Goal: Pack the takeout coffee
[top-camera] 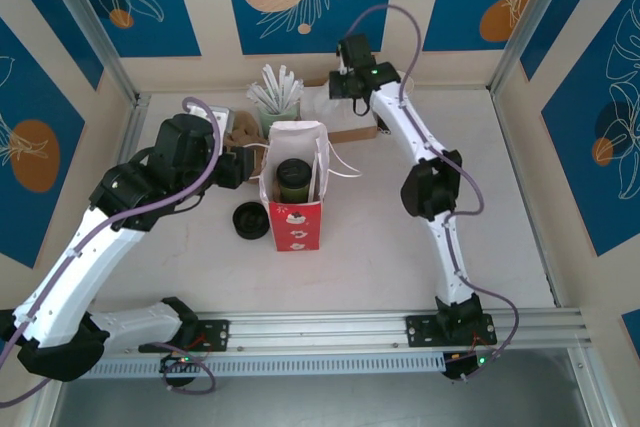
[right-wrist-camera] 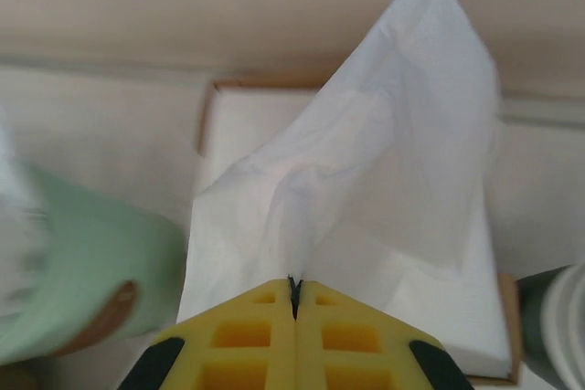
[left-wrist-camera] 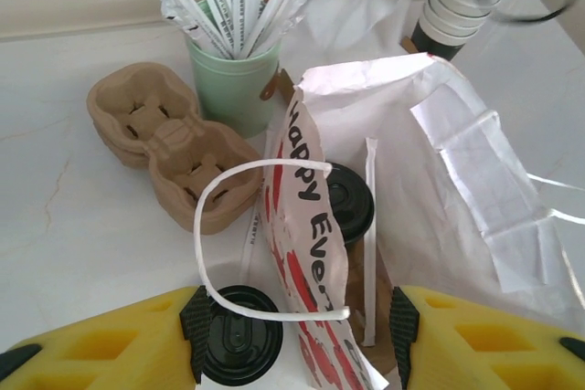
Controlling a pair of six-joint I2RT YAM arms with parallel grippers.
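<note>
The takeout coffee [top-camera: 293, 178], a greenish cup with a black lid [left-wrist-camera: 351, 200], stands inside the open red bag [top-camera: 297, 223]. In the left wrist view the bag's printed wall [left-wrist-camera: 306, 226] and white handle loop [left-wrist-camera: 228, 226] lie between the fingers of my left gripper [left-wrist-camera: 294, 328]. That gripper is open and grips nothing; it hovers at the bag's left side [top-camera: 250, 165]. My right gripper [right-wrist-camera: 294, 288] is far back at the table's rear [top-camera: 348, 87]. It is shut on a white napkin [right-wrist-camera: 384, 162], pinching a fold of it.
A loose flat black lid [top-camera: 250, 219] [left-wrist-camera: 239, 335] lies left of the bag. Behind are a brown cup carrier [left-wrist-camera: 164, 134], a green cup of wrapped straws [left-wrist-camera: 233, 79] [top-camera: 277, 97], a stack of white cups [left-wrist-camera: 462, 6] and the cardboard napkin box [right-wrist-camera: 212, 102]. A wrapped straw [left-wrist-camera: 368, 235] is in the bag.
</note>
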